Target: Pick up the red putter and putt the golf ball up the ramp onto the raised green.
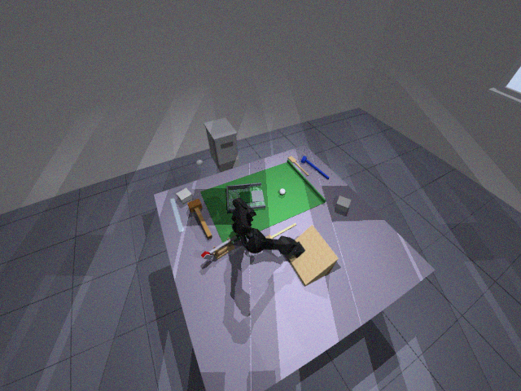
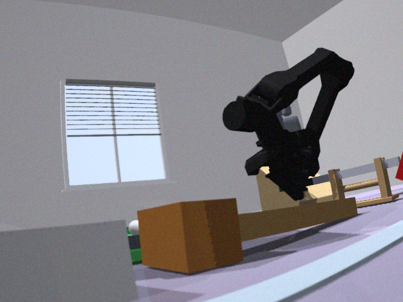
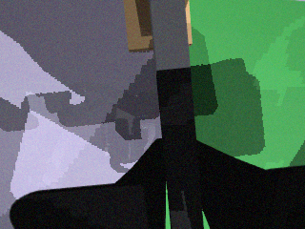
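Top view: white golf ball (image 1: pixel 282 191) on the green mat (image 1: pixel 275 215), between the grey-framed ramp (image 1: pixel 262 197) and the mat's long edge rail (image 1: pixel 306 182).
Exterior view: black pincer (image 2: pixel 301 195) (image 3: pixel 172 143) points down behind the brown wooden mallet (image 2: pixel 208 232); red putter head (image 2: pixel 400 168) at right edge.
Wrist view: pincer pinches the putter's dark grip, its grey shaft (image 3: pixel 171 35) crossing a wooden stand (image 3: pixel 138 45).
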Available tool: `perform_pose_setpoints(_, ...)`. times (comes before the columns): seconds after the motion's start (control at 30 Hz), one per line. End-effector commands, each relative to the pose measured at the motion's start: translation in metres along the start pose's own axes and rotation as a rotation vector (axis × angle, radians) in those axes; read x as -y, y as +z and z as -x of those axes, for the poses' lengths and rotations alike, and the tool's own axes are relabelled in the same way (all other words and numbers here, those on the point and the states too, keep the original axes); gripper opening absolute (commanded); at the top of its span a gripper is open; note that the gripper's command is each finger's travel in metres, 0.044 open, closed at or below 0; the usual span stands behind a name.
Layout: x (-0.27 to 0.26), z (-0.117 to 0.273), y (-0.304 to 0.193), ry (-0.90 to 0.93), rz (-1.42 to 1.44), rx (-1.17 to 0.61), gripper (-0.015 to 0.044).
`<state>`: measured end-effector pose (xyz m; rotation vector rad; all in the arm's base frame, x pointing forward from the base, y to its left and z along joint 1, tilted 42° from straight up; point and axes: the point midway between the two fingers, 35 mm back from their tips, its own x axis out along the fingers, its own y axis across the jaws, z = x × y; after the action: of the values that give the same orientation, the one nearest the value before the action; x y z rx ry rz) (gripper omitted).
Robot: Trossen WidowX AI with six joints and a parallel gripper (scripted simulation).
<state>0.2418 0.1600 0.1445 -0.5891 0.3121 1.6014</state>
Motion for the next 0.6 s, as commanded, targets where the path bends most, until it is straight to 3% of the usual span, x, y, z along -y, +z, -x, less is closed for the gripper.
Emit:
perform_pose_setpoints(0.0,0.002,0.006,0.001,-0.003,0.004,-0.003,0.0000)
perform_pose_setpoints(0.57,0.002,0.084,0.020,0.000,0.000,-0.007,0.0000)
